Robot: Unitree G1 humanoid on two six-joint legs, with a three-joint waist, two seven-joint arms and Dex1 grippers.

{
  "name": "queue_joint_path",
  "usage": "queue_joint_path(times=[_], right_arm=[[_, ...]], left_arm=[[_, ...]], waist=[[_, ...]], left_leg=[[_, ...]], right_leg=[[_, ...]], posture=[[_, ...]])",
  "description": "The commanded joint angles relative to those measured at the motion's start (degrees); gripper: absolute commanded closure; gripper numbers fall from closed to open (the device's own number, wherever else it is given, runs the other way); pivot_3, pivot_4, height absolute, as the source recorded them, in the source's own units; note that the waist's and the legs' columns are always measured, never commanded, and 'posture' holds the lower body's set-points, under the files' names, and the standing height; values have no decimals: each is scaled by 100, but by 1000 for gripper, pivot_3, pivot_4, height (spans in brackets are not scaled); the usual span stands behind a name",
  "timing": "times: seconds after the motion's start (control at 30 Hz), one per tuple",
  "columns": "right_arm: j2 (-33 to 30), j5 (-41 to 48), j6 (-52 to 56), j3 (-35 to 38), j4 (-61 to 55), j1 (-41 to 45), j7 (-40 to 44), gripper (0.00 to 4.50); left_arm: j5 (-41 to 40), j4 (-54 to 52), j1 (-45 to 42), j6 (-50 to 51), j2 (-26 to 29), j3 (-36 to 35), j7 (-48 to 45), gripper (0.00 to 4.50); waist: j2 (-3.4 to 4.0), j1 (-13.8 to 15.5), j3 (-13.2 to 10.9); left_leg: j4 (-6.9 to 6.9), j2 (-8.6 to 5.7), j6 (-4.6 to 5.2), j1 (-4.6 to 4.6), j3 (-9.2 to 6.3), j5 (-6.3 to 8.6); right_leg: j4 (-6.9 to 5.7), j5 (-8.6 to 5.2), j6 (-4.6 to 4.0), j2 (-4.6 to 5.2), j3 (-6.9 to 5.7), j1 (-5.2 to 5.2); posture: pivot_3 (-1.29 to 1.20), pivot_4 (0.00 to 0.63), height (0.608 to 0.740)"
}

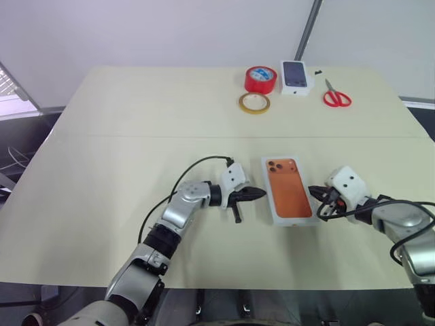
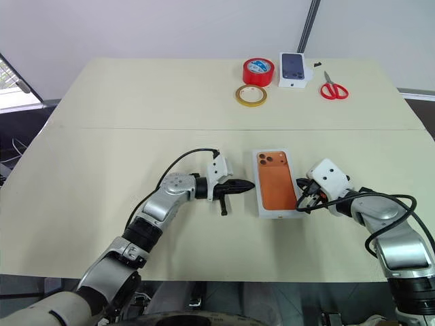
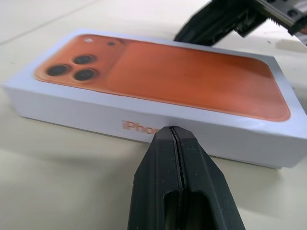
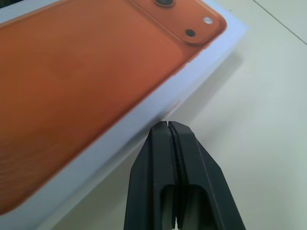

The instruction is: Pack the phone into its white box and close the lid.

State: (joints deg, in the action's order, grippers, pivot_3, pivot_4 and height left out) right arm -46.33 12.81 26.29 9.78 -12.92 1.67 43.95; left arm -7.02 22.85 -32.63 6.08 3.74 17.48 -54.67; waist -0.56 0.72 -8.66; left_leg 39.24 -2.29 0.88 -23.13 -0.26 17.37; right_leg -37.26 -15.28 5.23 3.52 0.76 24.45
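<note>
**Pale table, shut white box flanked by two closed grippers**

A wide cream table [image 1: 122, 170] stands before a plain light wall. Near its front middle lies the white box [image 3: 72, 112], long side running away from the robot. Its lid [image 1: 289, 190] appears to be on: the top face is flat and carries the orange back of a phone with a camera cluster at the far corner, flush inside a white border. By that reading the phone is inside and the packing is nearly or wholly done.

The left gripper [image 1: 260, 193] points level at the box's left long wall, jaws pressed together on nothing, its tip just beside the wall. The right gripper [image 1: 314, 191] comes in from the other side, jaws likewise closed and empty, its tip at the right wall. Whether it touches, I cannot tell.

At the far edge, well apart, sit a small box printed with a dark phone [image 1: 297, 77], a red tape roll [image 1: 260, 79], a tan tape ring [image 1: 254, 103] and red scissors [image 1: 336, 97].

The risks are likely these:
- **Uneven push:** it would spin or slide the light box across the smooth table.
- **Tip catching under the lid's lower rim:** it could lever the lid up again.
- **Hard squeeze on thin walls:** it might dent them or skew the lid.
</note>
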Motion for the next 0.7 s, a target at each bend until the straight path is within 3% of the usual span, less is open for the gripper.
queue_joint_path(times=[0.03, 0.2, 0.43, 0.57, 0.67, 0.7], right_arm=[[60, 468, 0, 540, -37, 363, 29, 4459], [201, 963, 210, 466, -329, 343, 282, 4459], [-114, 79, 17, -514, -416, -345, 315, 4459], [26, 362, 377, -470, -565, -296, 260, 4459], [254, 1057, 768, -84, -649, -7, 332, 3597], [268, 1086, 764, -40, -634, 38, 327, 3092]], left_arm=[[-415, -173, -502, 51, -163, -427, 84, 4500], [-88, 882, -1213, -555, -440, -400, 267, 4500], [1032, 2611, -1625, -783, -605, 330, 562, 4500], [878, 2556, -1497, -445, -574, 256, 226, 4500], [579, 2221, -1443, -475, -485, -48, 107, 3650], [508, 2112, -1433, -485, -471, -156, 172, 3144]], waist=[[-1, 2, 0], [-2, 16, 1], [-8, 6, 5], [-28, 2, 20], [-34, -16, 23], [-33, -14, 23]], left_leg=[[1, 0, -1, 0, 0, -1], [1, -1, -1, 0, -1, 0], [2, -7, 3, 2, 3, 1], [-11, -2, 27, 116, -3, 17], [-11, 1, 30, 120, -4, 20], [-11, 2, 30, 114, -5, 20]], right_leg=[[0, 0, 0, 0, 0, 0], [0, 0, 1, -1, -1, -1], [-3, 1, 1, -4, -2, -2], [28, -8, 11, -6, -5, -129], [29, -9, 12, -3, -3, -133], [26, -9, 12, -3, -2, -122]], posture=[[0, 150, 740], [0, 150, 740], [0, 150, 740], [0, 150, 740], [0, 150, 740], [0, 150, 740]])
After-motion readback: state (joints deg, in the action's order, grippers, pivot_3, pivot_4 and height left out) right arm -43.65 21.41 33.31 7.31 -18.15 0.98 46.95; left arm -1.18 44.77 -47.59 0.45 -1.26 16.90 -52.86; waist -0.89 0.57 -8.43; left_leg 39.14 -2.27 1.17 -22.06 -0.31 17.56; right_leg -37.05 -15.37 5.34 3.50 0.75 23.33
